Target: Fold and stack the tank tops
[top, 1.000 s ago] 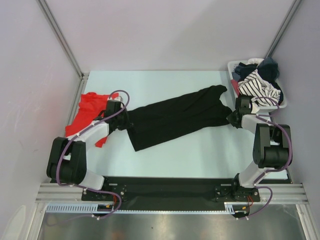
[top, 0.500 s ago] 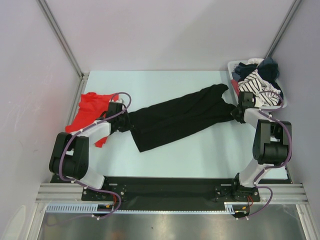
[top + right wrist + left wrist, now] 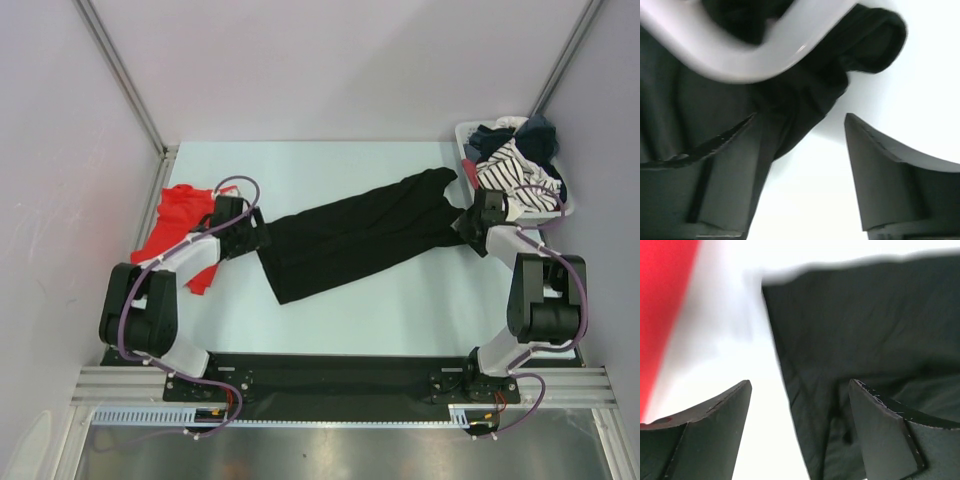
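The top view looks down from beyond the 6 o'clock edge of the table point(image 3: 400, 300), far enough to see all of it. Both wrist views peer out between their jaws, close up. All three share the black tank top point(image 3: 350, 235).

One red tank top point(image 3: 178, 210), one black tank top point(image 3: 360, 235) — one basket point(image 3: 463, 135)

The centre tank top point(image 3: 350, 235) lay slantwise across the table point(image 3: 400, 295), its left end nearer and its right end farther back. The left tank top point(image 3: 175, 212) lay by the table's left edge. The left gripper point(image 3: 250, 240) sat between the two. The right gripper point(image 3: 463, 223) sat at the centre one's right end, beside the basket point(image 3: 462, 133) of clothes point(image 3: 515, 165) in the far right corner.
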